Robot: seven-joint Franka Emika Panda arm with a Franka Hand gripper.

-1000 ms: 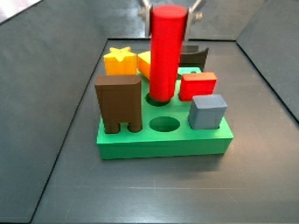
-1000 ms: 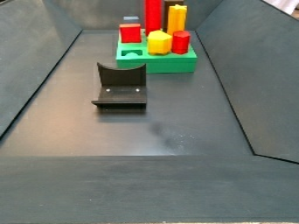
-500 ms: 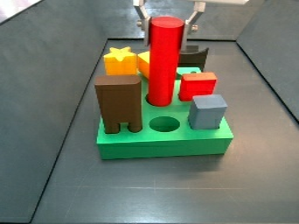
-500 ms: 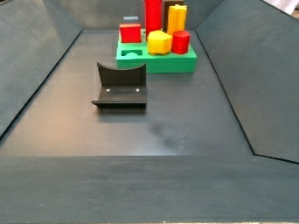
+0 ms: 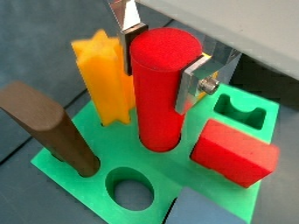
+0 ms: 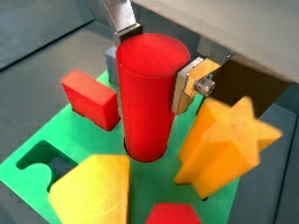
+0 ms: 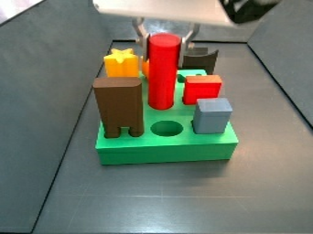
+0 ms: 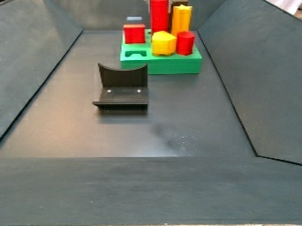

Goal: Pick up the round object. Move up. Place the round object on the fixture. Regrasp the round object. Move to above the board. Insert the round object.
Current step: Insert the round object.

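Observation:
The round object [image 5: 158, 96] is a matte red cylinder that stands upright with its lower end down in a hole of the green board [image 5: 70, 166]. Both wrist views show my gripper [image 5: 162, 66] at the peg's top, one silver finger pressed against each side. It is shut on the round object [image 6: 146, 96]. In a side view the gripper [image 7: 164, 35] hangs over the board [image 7: 166, 151] and the peg [image 7: 163, 69]. The dark fixture [image 8: 122, 86] sits apart on the floor, nearer the camera than the board [image 8: 177, 66].
Around the peg on the board stand a yellow star [image 7: 120, 62], a brown two-legged block [image 7: 120, 105], a red cube [image 7: 203, 89] and a grey cube [image 7: 214, 114]. An open round hole [image 7: 164, 128] lies just in front. Sloped dark walls enclose the floor.
The gripper has come down with the red peg. The peg now sits lower in the board's hole, and its top is much closer to the other pieces.

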